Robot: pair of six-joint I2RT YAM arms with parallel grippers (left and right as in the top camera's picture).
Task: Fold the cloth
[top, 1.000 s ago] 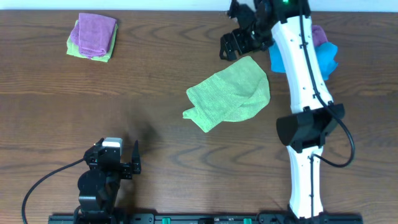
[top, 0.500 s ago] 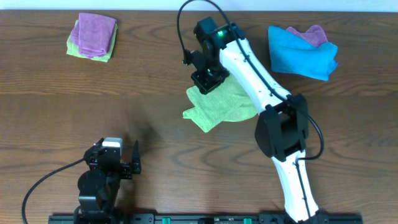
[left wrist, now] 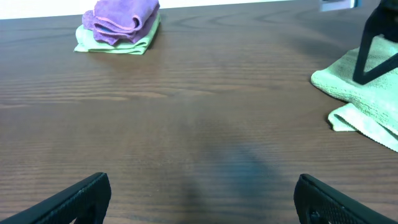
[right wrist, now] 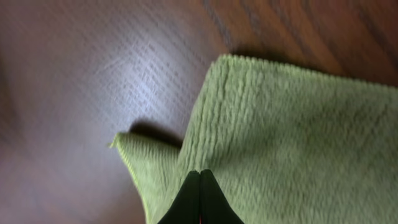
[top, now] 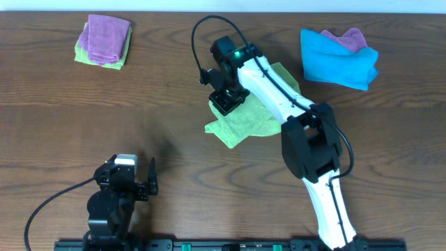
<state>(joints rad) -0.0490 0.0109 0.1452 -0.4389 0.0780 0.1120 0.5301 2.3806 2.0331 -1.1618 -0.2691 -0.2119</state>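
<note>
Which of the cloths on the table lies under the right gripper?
The loose light green cloth in the middle. The right gripper is over its edge; the purple-and-green stack and the blue pile lie far off.

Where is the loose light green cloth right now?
In the overhead view the light green cloth lies rumpled near the middle of the table, its upper left edge under the right tool, down-left of the blue cloth.
</note>
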